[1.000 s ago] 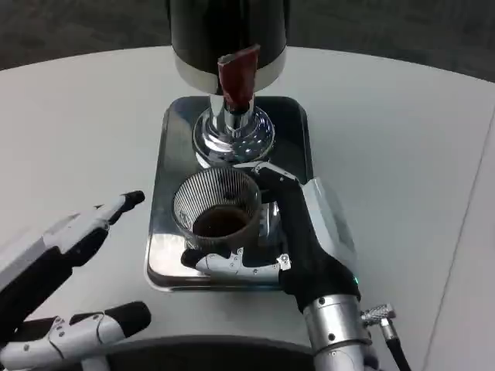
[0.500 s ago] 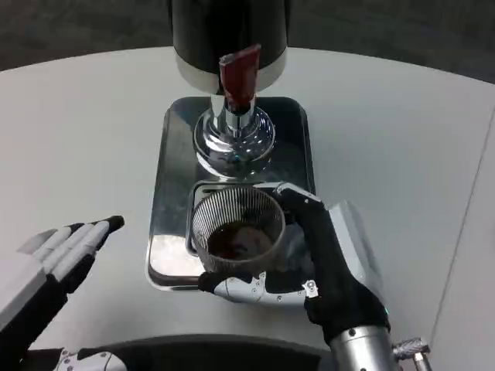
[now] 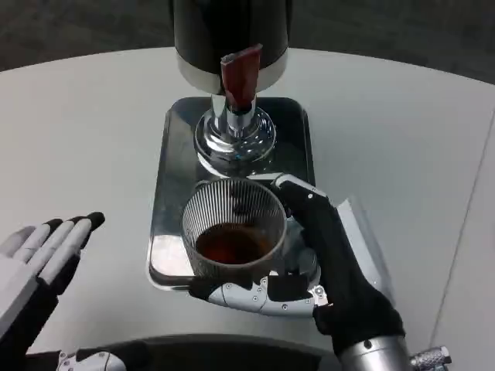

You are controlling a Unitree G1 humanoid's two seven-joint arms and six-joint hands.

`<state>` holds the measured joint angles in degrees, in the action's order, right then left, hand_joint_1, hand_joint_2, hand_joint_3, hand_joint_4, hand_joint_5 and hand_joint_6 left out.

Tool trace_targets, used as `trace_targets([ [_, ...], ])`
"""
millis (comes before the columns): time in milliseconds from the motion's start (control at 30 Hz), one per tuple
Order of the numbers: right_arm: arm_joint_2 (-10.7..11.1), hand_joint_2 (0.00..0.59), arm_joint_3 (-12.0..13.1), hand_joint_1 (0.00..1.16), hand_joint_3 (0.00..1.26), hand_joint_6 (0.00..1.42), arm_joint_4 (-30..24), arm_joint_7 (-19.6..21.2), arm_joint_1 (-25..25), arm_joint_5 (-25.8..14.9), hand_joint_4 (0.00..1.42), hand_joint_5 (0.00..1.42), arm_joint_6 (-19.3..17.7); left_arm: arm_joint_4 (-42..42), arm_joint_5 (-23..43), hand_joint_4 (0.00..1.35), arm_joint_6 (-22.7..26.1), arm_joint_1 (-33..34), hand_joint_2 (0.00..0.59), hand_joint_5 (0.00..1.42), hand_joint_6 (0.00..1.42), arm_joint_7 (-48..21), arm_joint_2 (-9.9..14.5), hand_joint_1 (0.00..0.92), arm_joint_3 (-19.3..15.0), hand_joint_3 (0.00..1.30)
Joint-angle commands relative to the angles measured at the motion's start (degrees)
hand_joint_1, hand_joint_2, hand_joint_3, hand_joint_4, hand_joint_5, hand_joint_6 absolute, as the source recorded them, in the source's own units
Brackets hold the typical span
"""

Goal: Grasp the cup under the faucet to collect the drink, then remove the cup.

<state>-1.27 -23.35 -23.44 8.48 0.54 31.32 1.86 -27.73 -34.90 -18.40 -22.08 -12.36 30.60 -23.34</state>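
A white round surface (image 3: 402,131) fills the frame, with a shiny metal tray (image 3: 170,147) at centre. The right hand (image 3: 325,255) is wrapped around the ribbed cup (image 3: 232,228), which holds dark drink and is held above the tray, below the faucet (image 3: 236,127). The left hand (image 3: 39,259) waits at lower left, fingers extended and empty. Drawing the cup clear should go best level and slow, to avoid slopping.

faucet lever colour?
Dark red: the flat faucet lever on the black dispenser, clearest in the head view.
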Motion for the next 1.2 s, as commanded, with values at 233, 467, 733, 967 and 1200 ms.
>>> trace_targets([
  [233,-0.3,0.061,-3.9,1.12,0.70,1.29,-11.2,-5.0,-6.7,1.3,0.92,0.95,2.0,-2.8,-3.3,0.00,1.8,-2.4,0.043,0.00,0.00,0.1,-0.7,0.000,2.9,0.00],
  [467,0.8,0.061,-5.9,1.12,0.70,1.29,-13.3,-4.6,-10.4,2.0,0.92,0.95,0.9,-4.8,-6.6,0.00,2.1,-1.3,0.048,0.00,0.00,-0.2,-1.1,0.000,7.0,0.00],
  [733,2.1,0.061,-5.2,1.12,0.70,1.29,-16.0,-4.9,-12.6,1.3,0.92,0.95,1.1,-4.6,-7.3,0.00,2.8,0.6,0.048,0.00,0.00,-0.4,-0.5,0.000,8.6,0.00],
  [967,2.1,0.061,-4.8,1.12,0.70,1.29,-17.0,-4.9,-13.1,1.0,0.92,0.95,1.4,-4.5,-7.9,0.00,3.5,1.2,0.048,0.00,0.00,0.0,-0.8,0.000,9.0,0.00],
  [1200,1.8,0.061,-4.4,1.12,0.70,1.29,-17.1,-4.7,-12.5,1.1,0.92,0.94,1.6,-4.5,-8.2,0.00,4.5,2.5,0.052,0.00,0.00,0.8,-1.3,0.000,8.8,0.00],
])
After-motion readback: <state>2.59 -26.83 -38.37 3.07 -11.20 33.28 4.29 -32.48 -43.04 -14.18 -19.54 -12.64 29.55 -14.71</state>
